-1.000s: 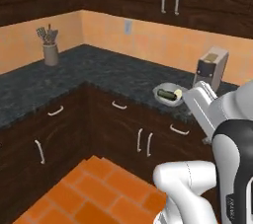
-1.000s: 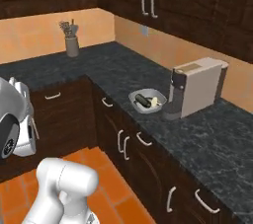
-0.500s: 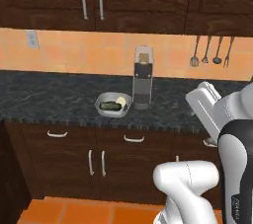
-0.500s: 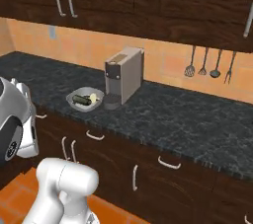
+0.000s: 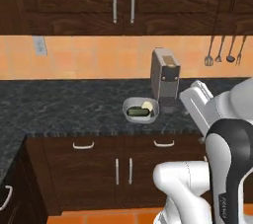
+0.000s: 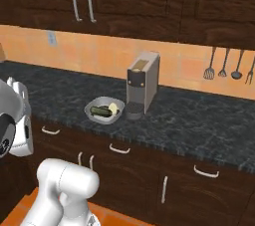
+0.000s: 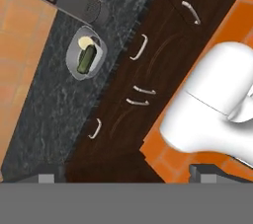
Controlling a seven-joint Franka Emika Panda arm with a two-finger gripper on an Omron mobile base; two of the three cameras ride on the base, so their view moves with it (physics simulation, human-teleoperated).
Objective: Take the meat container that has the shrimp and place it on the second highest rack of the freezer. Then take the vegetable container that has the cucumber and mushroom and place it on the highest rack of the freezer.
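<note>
The gripper has its two dark fingertips spread as wide as they go, with nothing between them; they hang high over the orange floor and the dark cabinet fronts, well apart from anything to be picked.

Out from the fingers, toward eleven o'clock in the hand view, the vegetable container sits on the black speckled counter, near its front edge. It is a shallow grey bowl holding a dark green cucumber lying flat and a pale mushroom touching it. In the left base view the same bowl stands at about nine o'clock from the coffee machine, just beside its base. The shrimp container and the freezer are not to be made out from here.

As a judgement: the bowl looks light and rigid, its smooth rounded wall probably slippery, and the loose contents can roll if it tilts. The rim is the sensible hold, one finger inside and one outside, on the side away from the machine, which leaves the jaws room. Keeping it level through the carry matters more than squeezing hard.
</note>
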